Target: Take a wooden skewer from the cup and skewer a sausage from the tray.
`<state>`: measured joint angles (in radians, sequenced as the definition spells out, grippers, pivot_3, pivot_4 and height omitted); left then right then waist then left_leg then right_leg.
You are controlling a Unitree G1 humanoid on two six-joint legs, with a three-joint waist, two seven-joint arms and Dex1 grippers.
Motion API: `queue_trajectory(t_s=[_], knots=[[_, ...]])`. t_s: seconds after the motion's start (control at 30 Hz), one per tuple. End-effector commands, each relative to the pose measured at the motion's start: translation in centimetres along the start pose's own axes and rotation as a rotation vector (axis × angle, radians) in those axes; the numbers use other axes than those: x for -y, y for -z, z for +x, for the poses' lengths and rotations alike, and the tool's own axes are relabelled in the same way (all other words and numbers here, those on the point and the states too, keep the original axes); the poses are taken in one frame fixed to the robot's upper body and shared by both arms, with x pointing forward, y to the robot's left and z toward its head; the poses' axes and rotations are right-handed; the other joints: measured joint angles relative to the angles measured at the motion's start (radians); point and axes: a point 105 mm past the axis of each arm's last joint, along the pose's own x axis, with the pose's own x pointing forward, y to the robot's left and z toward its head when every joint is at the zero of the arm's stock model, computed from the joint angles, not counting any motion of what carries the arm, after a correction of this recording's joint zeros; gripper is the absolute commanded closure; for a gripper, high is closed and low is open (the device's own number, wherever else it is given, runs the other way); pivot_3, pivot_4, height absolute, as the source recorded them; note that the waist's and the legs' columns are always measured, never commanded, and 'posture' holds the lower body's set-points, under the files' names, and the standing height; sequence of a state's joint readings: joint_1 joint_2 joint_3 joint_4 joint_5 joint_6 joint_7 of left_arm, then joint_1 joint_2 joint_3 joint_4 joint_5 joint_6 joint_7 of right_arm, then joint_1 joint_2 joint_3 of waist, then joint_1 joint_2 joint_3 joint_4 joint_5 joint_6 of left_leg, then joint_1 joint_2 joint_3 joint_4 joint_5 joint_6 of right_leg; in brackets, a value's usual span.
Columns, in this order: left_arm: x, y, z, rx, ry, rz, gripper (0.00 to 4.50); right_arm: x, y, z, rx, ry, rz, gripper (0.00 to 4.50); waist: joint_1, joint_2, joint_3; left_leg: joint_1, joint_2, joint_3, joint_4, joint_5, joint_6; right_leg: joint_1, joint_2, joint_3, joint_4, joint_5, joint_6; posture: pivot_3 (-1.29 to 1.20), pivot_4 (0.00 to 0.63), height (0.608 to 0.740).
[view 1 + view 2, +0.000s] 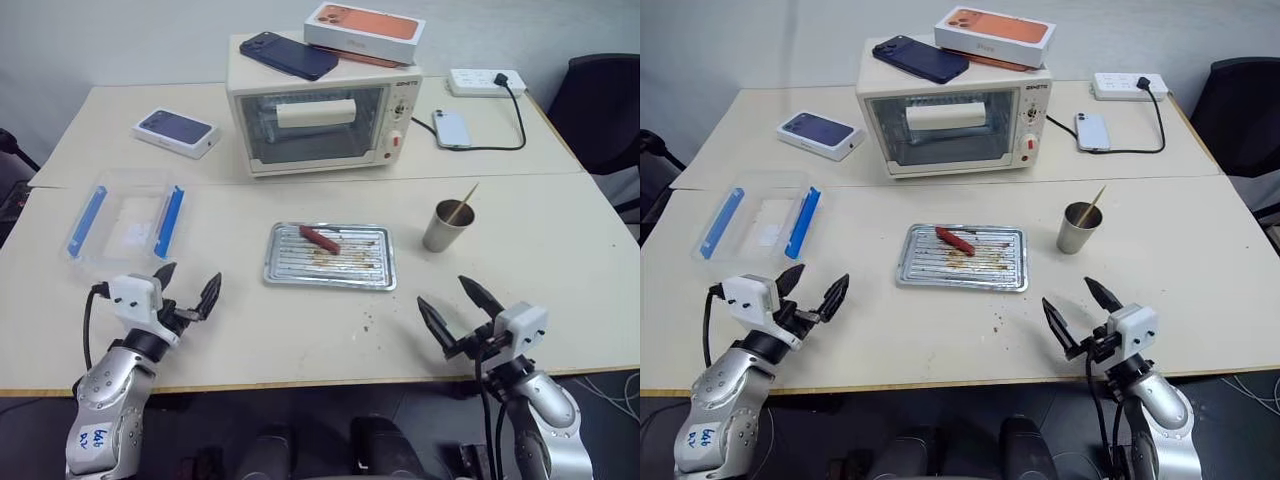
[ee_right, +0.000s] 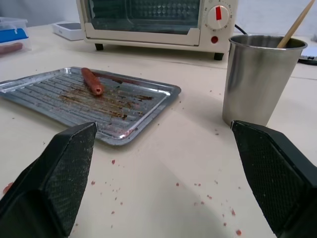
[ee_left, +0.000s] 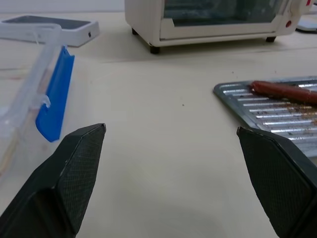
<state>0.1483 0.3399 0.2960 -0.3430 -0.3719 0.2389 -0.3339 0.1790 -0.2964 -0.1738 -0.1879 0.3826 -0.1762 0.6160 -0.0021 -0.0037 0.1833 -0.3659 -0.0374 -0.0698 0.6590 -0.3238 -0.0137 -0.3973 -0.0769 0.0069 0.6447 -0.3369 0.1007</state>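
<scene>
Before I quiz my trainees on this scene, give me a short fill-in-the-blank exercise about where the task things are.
1. The wooden skewer stands in the ____.
2. The sausage lies on the ____.
3. Both the left claw and the right claw are ____.
4. The cup stands on the tray's ____ side.

Missing words: cup; tray; open; right

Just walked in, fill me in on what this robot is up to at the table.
Nothing is being handled yet. The left gripper and right gripper hover over the near edge of the table, jaws open and empty. The wooden skewer stands in the cup ahead of the right gripper. The sausage lies on the tray, in the middle of the table, in front of a toaster oven.
</scene>
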Motion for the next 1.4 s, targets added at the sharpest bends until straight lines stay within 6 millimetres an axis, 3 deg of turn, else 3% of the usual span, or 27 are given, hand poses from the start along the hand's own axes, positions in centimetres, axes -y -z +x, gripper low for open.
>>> queue_trajectory(t_s=[0.03, 0.13, 0.23, 0.37, 0.5, 0.6, 0.8, 1.03, 1.2, 1.4], knots=[[0.2, -0.2, -0.2, -0.013, 0.024, 0.013, 0.02, 0.7, -0.6, -0.2, 0.030, 0.018, -0.018, 0.00, 0.000, 0.000, 0.000, 0.000, 0.000, 0.000, 0.000, 0.000, 0.000, 0.000, 0.000, 0.000, 0.000, 0.000, 0.000, 0.00, 0.150, 0.740], [-0.1, -0.8, -0.1, 0.015, 0.045, -0.028, 0.02, 0.7, -0.5, 0.0, 0.031, 0.009, -0.012, 0.00, 0.002, 0.000, 0.000, 0.000, 0.000, 0.000, 0.000, 0.000, 0.000, 0.000, 0.000, 0.000, 0.000, 0.000, 0.000, 0.00, 0.150, 0.740], [1.4, -1.9, -0.8, 0.016, 0.259, -0.066, 0.02, 1.2, -1.6, -0.3, 0.051, -0.001, -0.025, 0.00, 0.001, 0.000, 0.000, 0.000, 0.000, 0.000, 0.000, 0.000, 0.000, 0.000, 0.000, 0.000, 0.000, 0.000, 0.000, 0.00, 0.150, 0.740], [2.0, -4.1, -2.2, -0.038, 0.507, -0.083, 0.02, 3.5, -3.5, -2.8, 0.033, 0.043, -0.064, 0.00, 0.000, 0.001, 0.000, 0.000, 0.000, -0.001, -0.001, 0.000, 0.000, 0.000, -0.001, 0.000, -0.001, 0.000, -0.001, 0.00, 0.150, 0.740], [2.8, -5.2, -2.9, -0.063, 0.667, -0.090, 0.02, 6.1, -3.3, -5.5, -0.037, 0.097, -0.095, 0.00, 0.002, 0.001, -0.001, 0.001, 0.000, -0.001, -0.001, 0.000, 0.001, 0.003, -0.001, -0.001, -0.002, 0.000, -0.001, 0.00, 0.150, 0.740], [3.6, -6.0, -2.3, -0.059, 0.753, -0.064, 0.02, 7.5, -3.3, -6.1, -0.058, 0.111, -0.109, 0.00, 0.001, 0.001, -0.001, 0.005, 0.000, -0.001, -0.003, -0.001, 0.001, 0.006, -0.001, 0.000, -0.004, 0.000, -0.001, 0.00, 0.150, 0.740], [5.7, -7.5, -1.0, -0.038, 0.879, -0.030, 0.02, 7.8, -6.5, -2.1, -0.102, -0.170, -0.093, 0.00, -0.014, 0.003, -0.001, 0.009, 0.000, 0.003, -0.008, -0.001, 0.004, 0.006, -0.001, 0.002, -0.002, 0.000, -0.001, 0.00, 0.150, 0.740], [6.9, -7.7, 0.1, -0.009, 0.914, -0.007, 0.02, 10.7, -9.6, 3.6, -0.313, -0.406, -0.046, 0.00, -0.024, 0.004, 0.001, 0.008, 0.001, 0.003, -0.008, 0.001, 0.002, 0.006, 0.000, 0.001, -0.003, -0.001, -0.001, 0.00, 0.150, 0.740], [7.9, -7.9, 0.3, 0.014, 0.938, -0.018, 0.02, 13.0, -9.6, 6.9, -0.467, -0.439, -0.030, 0.00, -0.025, 0.004, 0.001, 0.006, 0.000, 0.003, -0.008, 0.001, 0.001, 0.003, -0.001, 0.001, -0.005, -0.001, -0.001, 0.00, 0.150, 0.740], [9.3, -7.8, 0.2, 0.034, 0.986, -0.032, 0.02, 12.5, -9.7, 10.4, -0.485, -0.513, -0.003, 0.00, -0.025, 0.005, 0.002, -0.004, 0.000, 0.001, -0.005, 0.001, 0.001, -0.003, -0.001, -0.001, -0.007, 0.000, 0.000, 0.00, 0.150, 0.740]])
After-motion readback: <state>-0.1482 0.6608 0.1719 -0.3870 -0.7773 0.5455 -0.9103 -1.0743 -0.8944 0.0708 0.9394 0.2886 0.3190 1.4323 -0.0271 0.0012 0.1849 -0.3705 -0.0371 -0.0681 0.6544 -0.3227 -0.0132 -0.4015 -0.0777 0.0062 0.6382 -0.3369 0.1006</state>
